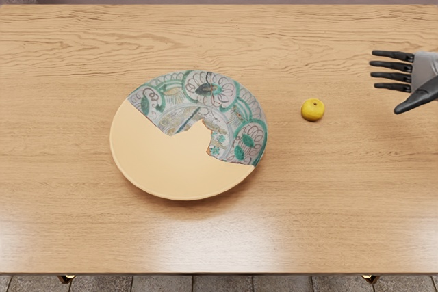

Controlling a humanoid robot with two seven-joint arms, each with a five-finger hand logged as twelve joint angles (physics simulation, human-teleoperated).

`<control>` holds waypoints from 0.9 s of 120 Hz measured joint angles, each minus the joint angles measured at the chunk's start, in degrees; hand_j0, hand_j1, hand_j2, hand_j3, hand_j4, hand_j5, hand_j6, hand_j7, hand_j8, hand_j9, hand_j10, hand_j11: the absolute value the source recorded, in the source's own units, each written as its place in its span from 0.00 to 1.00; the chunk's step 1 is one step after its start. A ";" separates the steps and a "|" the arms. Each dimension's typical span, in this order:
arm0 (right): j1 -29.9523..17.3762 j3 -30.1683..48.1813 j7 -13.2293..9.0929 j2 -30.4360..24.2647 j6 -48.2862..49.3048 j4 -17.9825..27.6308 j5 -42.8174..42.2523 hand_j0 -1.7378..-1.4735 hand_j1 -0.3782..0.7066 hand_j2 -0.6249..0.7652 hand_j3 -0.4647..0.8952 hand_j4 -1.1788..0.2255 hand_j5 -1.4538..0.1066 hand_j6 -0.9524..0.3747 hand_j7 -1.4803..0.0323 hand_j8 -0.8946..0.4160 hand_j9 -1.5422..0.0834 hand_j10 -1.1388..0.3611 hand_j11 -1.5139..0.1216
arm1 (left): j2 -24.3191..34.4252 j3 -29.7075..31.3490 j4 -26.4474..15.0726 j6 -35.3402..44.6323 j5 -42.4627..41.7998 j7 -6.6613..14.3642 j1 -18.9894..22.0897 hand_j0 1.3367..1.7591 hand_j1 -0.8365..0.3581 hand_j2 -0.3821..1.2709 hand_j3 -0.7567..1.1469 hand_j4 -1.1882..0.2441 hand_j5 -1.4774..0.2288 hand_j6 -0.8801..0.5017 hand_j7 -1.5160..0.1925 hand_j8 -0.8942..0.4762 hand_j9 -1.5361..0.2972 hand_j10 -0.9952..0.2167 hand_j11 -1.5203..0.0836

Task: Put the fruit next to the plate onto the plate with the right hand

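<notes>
In the head view, the right hand (404,81) hovers at the right edge, fingers spread and empty, ready to reach. The fruit (313,109) sits on the tabletop (328,210), right of the plate (164,165), not yet lifted.

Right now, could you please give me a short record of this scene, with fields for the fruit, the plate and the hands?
fruit: small, yellow, on the table, right of the plate, not touching it
plate: round, part green floral pattern, part plain orange, nothing on it
right hand: at the picture's right edge, fingers spread, holding nothing, apart from the fruit
left hand: not in view
table: wooden
task state: fruit not yet on plate
</notes>
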 joint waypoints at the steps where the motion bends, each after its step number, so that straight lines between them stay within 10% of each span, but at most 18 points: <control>1: -0.01 0.00 0.00 0.00 0.00 -0.01 0.01 0.30 0.03 0.45 0.34 0.84 0.93 0.72 0.98 0.68 0.95 0.76 0.92 | 0.00 0.00 0.00 0.00 0.00 0.00 0.00 0.76 0.99 0.23 0.40 0.83 0.87 0.63 0.89 0.65 0.84 0.82 0.95; 46: 5.58 0.23 -0.61 8.51 0.01 0.38 -5.01 0.30 0.03 0.45 0.34 0.84 0.93 0.72 0.98 0.68 0.95 0.76 0.93 | 0.00 0.00 0.00 0.00 0.01 0.00 0.00 0.76 0.99 0.23 0.40 0.83 0.87 0.63 0.89 0.65 0.84 0.82 0.95; 73: 9.54 0.20 -11.88 11.80 -11.76 16.55 -19.06 0.30 0.03 0.45 0.34 0.84 0.93 0.72 0.98 0.68 0.95 0.76 0.93 | 0.00 0.00 0.00 0.00 0.01 0.00 0.00 0.76 0.99 0.23 0.40 0.83 0.87 0.63 0.89 0.65 0.84 0.82 0.95; 108: 11.97 -1.92 -14.42 16.24 -29.97 25.42 -39.40 0.30 0.03 0.45 0.34 0.84 0.93 0.72 0.98 0.68 0.95 0.76 0.93 | 0.00 0.01 0.00 0.00 0.00 0.01 0.00 0.76 0.99 0.23 0.40 0.83 0.87 0.63 0.89 0.65 0.84 0.82 0.95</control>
